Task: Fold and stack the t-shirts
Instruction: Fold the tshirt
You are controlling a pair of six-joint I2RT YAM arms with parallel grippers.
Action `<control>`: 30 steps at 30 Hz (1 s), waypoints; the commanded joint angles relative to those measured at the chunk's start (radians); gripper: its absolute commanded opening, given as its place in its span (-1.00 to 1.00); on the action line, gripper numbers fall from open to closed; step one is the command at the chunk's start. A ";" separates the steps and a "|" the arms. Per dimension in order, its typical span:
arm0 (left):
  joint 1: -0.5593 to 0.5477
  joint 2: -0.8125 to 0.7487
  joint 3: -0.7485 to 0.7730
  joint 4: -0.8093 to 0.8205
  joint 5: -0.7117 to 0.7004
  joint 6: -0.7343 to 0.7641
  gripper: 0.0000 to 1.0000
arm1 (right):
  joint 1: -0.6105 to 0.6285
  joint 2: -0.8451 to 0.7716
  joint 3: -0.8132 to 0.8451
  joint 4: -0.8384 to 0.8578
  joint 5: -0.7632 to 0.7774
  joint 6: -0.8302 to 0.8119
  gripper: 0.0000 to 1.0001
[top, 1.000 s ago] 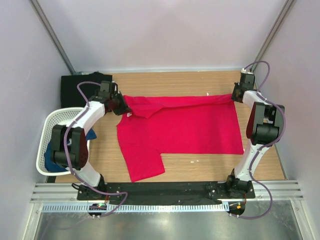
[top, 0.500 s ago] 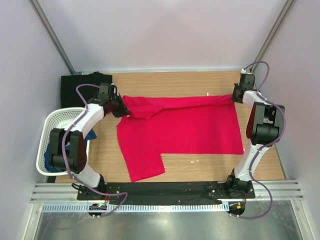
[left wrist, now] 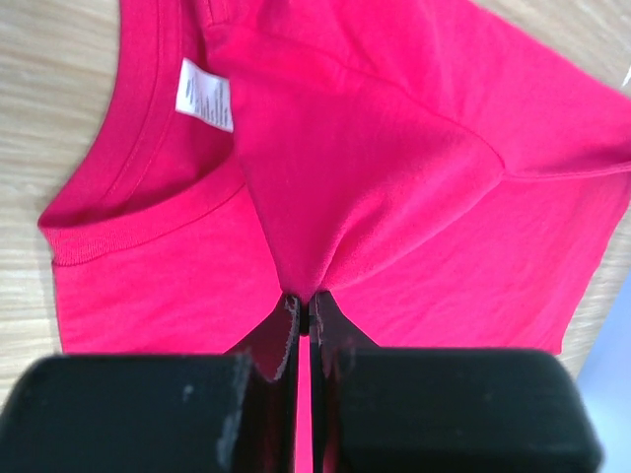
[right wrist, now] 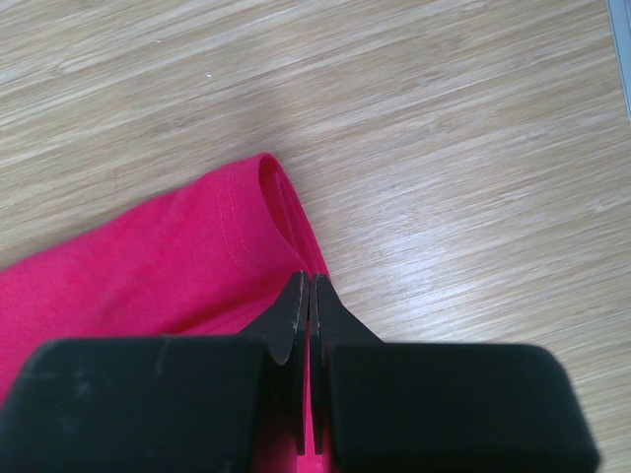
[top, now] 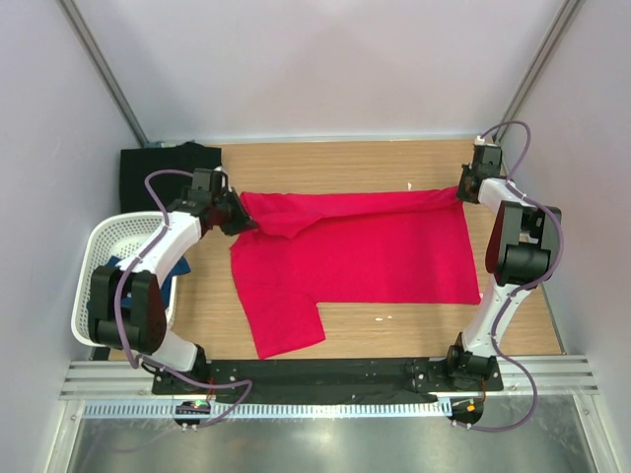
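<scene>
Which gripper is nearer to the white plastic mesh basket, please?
Left. The left gripper pinches the bright red cloth t-shirt near its collar, just beyond the white plastic mesh basket. The right gripper pinches the shirt's corner far off on the opposite side.

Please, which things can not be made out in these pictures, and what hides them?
- Blue shirt: top view, mostly hidden by the left arm and basket wall.
- Black shirt: top view, partly behind the left arm; folded or not, cannot tell.
- Label print: left wrist view, too small to read.
- Red shirt: wrist views cut it off; left gripper and right gripper, shut on it, hide the pinched cloth.
</scene>
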 commanded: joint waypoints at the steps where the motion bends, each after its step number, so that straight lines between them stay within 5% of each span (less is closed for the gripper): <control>1: -0.016 -0.015 -0.015 0.003 0.016 -0.016 -0.99 | -0.004 -0.017 0.046 0.014 0.028 -0.011 -0.98; 21: -0.069 -0.009 -0.095 0.023 -0.010 -0.090 -0.99 | -0.006 0.006 0.092 -0.026 0.031 -0.019 -0.95; 24: -0.069 -0.018 -0.059 -0.032 -0.023 -0.064 -0.44 | -0.004 -0.007 0.123 -0.076 0.019 -0.014 -0.34; 25: -0.070 -0.024 -0.029 -0.049 -0.028 -0.056 0.05 | -0.006 -0.016 0.129 -0.107 0.007 -0.014 -0.16; 26: -0.069 -0.042 -0.012 -0.068 -0.037 -0.052 0.24 | -0.004 -0.031 0.137 -0.118 -0.001 -0.013 0.12; 28: -0.067 -0.062 0.039 -0.109 -0.080 -0.038 0.73 | -0.004 -0.080 0.143 -0.159 -0.006 -0.006 0.29; 30: -0.067 -0.075 0.092 -0.140 -0.108 -0.030 0.96 | -0.006 -0.114 0.149 -0.184 -0.004 0.010 0.38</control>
